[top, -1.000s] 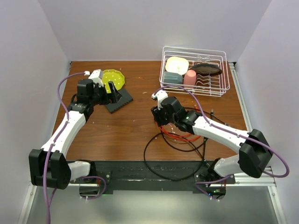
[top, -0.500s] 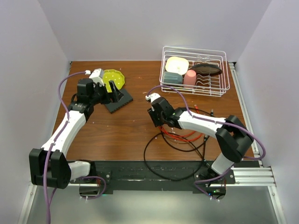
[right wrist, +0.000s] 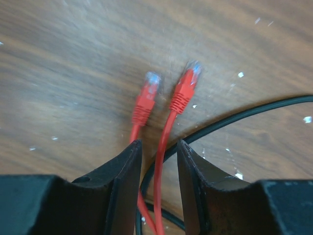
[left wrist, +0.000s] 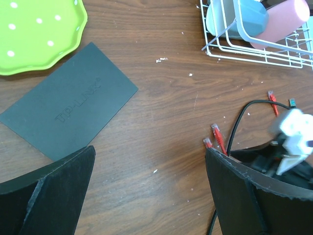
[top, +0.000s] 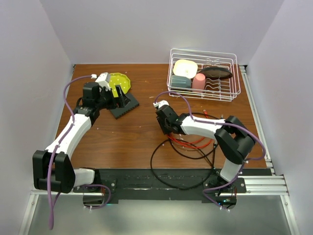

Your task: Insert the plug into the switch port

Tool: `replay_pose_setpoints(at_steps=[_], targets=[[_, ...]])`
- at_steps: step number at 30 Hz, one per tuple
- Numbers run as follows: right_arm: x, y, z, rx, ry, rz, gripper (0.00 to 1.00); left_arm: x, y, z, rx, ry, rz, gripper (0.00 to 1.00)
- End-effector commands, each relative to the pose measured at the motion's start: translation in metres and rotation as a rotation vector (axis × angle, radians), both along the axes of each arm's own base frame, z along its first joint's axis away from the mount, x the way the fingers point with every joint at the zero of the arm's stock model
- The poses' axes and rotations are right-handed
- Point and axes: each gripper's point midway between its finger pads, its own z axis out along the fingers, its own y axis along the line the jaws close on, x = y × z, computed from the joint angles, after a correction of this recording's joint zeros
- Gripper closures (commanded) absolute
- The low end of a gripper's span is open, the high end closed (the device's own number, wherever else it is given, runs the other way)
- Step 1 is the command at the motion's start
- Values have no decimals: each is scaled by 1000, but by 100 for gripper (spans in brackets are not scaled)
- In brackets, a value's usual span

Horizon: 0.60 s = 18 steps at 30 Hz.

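The black switch box [left wrist: 68, 105] lies flat on the wooden table, top face up; its switch port row shows along its front edge. My left gripper [left wrist: 149, 152] hovers open above the box, holding nothing. Two red plugs lie side by side on the table. In the right wrist view, the right-hand plug [right wrist: 188, 81] has its red cable running down between my right gripper's [right wrist: 159, 145] jaws, with gaps on both sides. The left-hand plug [right wrist: 148, 90] sits just ahead of the left finger [right wrist: 124, 176]. From above, the right gripper [top: 167, 130] is low at table centre.
A yellow-green plate [left wrist: 34, 34] touches the box's far side. A white wire dish rack [top: 204, 73] with cups and bowls stands at the back right. Red cable coils [top: 193, 142] and a black cable loop [top: 181, 169] lie around the right arm.
The right arm folded in and its gripper moved down toward the red plugs, its jaws narrowing around one cable. The left arm has barely moved.
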Motion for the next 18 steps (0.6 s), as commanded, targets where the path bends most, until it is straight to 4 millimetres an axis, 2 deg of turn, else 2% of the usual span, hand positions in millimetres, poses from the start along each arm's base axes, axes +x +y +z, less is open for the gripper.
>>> replay_pose_setpoints(at_steps=[1,4,7,11,14,15,18], targets=[[8,9,3,38,-22,-24,63,5,-2,6,-24,-34,-7,0],[10,6,1,22,-27,-38,75,4,-2,5,-22,-30,-4,0],[14,2,7,10,-55,-58,94,4,-1,4,-18,-28,-1,0],[23,-7,41,5,-135,-96,100,3,0,6,-17,-29,4,0],[30,-18,96,32,-252,-130,100,3,1,8,-16,-36,8,0],[30,-23,130,76,-309,-141,100,2,1,8,-15,-36,9,0],[30,-36,202,148,-448,-159,100,2,0,8,-15,-36,6,0]])
